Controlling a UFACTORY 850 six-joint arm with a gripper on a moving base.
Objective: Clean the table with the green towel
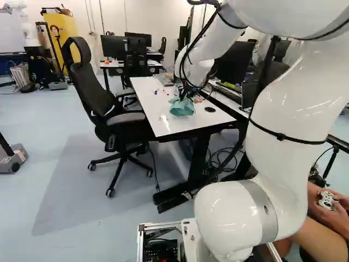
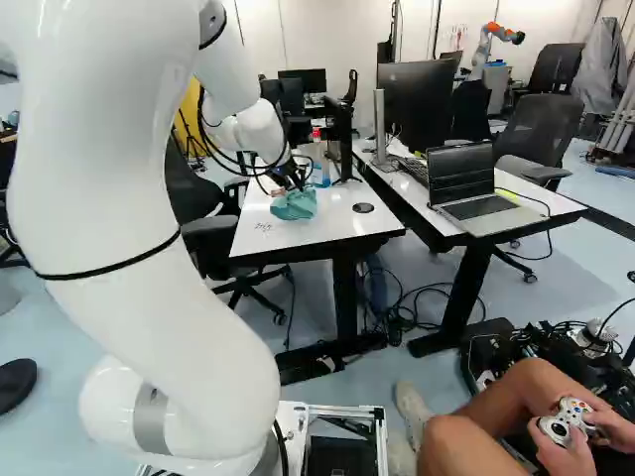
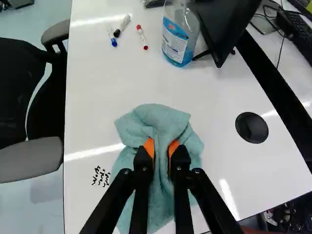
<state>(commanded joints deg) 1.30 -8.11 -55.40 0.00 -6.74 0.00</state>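
Observation:
In the right base view my gripper [image 2: 289, 180] reaches down over the white table [image 2: 332, 220], with the green towel [image 2: 295, 205] directly beneath it. The wrist view shows the gripper [image 3: 162, 148] with its orange pads pinching a fold of the towel [image 3: 158, 119] from both sides; the cloth bunches around the fingers and hangs over the table. Black scribbled marks [image 3: 101, 177] lie on the tabletop beside the towel, a short way from its edge. They are also visible as small dark marks in the right base view.
A spray-type bottle with blue liquid [image 3: 179, 36], a red marker [image 3: 142, 37] and a blue-tipped marker [image 3: 122, 26] lie ahead of the towel. A round black cable cap [image 3: 251, 127] sits beside it. An office chair [image 1: 103, 103] borders the table; a second desk holds a laptop [image 2: 476, 193].

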